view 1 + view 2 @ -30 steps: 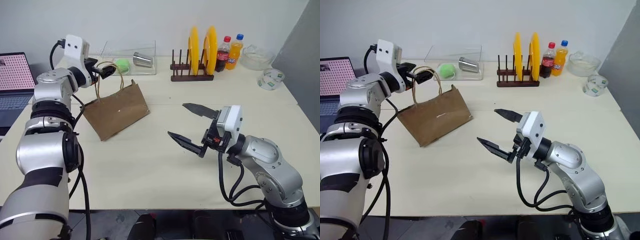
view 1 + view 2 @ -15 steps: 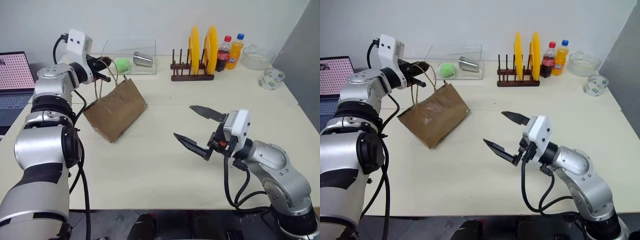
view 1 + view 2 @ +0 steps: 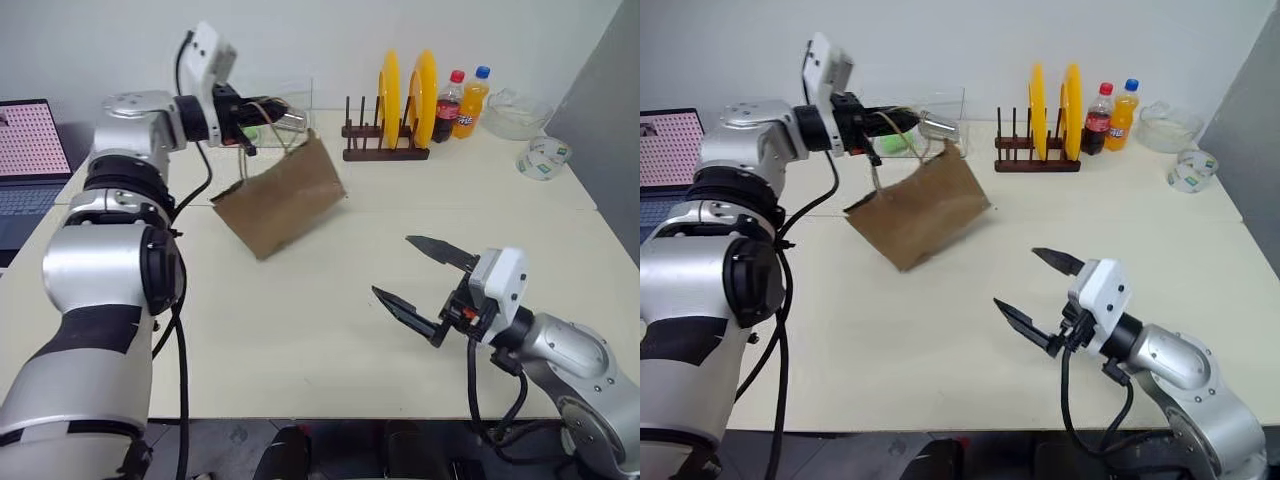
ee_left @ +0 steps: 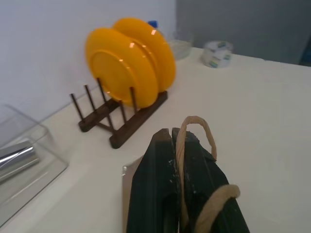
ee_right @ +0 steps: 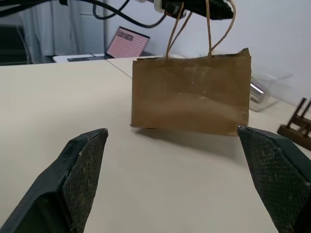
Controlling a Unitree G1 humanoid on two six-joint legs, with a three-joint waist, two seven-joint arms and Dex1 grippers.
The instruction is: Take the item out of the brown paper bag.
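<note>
Both cord handles now sit pinched in the closed left claw [image 3: 262,108], which has swung the brown paper bag [image 3: 285,197] toward the plate rack [image 3: 385,152]. Right claw [image 3: 420,282] hovers wide, empty, above the desk [image 3: 300,330].

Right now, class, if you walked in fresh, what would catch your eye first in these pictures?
First, the brown paper bag, hanging tilted by its cord handles from the shut left gripper over the table's far left. Next, two bright yellow plates upright in the rack at the back. Nearer, the right gripper gapes wide open, facing the bag.
</note>
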